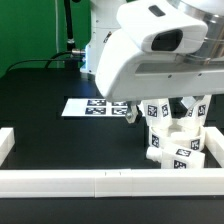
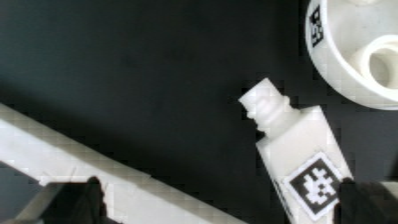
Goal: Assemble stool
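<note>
In the wrist view a white block leg (image 2: 294,150) lies flat on the black table, its peg end toward the round white seat (image 2: 365,60) and a black-and-white tag on its other end. The seat shows only in part at the frame's edge, apart from the leg. My gripper (image 2: 222,205) is open above the leg, which lies near one dark fingertip (image 2: 379,195) and is not gripped. In the exterior view the gripper (image 1: 183,112) hangs over a cluster of white tagged stool parts (image 1: 172,145) at the exterior view's right front; the arm hides some of them.
A long white border bar (image 1: 100,181) runs along the front, with shorter bars at the left (image 1: 6,143) and right (image 1: 214,150). It also shows in the wrist view (image 2: 71,150), close to the leg. The marker board (image 1: 95,107) lies behind the parts.
</note>
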### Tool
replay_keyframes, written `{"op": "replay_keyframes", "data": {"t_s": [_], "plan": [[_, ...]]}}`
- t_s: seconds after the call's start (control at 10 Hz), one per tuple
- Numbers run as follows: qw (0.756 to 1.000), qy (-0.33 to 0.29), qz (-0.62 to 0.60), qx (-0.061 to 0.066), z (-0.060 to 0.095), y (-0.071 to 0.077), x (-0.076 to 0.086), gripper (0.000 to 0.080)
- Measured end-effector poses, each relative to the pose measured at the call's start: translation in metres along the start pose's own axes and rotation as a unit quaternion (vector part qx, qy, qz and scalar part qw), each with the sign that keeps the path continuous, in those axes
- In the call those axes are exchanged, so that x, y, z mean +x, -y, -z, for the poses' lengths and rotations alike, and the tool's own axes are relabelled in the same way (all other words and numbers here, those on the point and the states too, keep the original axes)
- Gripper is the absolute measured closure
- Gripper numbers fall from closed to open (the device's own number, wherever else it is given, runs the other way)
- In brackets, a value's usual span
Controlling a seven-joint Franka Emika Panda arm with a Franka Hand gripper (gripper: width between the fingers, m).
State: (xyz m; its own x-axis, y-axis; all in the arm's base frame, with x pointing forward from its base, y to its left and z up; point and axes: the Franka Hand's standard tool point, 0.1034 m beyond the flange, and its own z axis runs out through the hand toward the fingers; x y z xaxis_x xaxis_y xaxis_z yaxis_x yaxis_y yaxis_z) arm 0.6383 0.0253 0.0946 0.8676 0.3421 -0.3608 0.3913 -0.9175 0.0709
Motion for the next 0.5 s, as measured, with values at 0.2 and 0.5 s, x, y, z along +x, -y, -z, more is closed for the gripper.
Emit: {"op": "replay_keyframes", "data": {"t_s": [0.2, 0.5], "plan": [[1.000, 0.000, 0.000, 0.000, -0.0007, -0.0005, -0.0002, 0.0151], [0.997, 0.051, 0.059, -0.025, -0.0077, 0.0017, 0.0018, 0.0151]]}}
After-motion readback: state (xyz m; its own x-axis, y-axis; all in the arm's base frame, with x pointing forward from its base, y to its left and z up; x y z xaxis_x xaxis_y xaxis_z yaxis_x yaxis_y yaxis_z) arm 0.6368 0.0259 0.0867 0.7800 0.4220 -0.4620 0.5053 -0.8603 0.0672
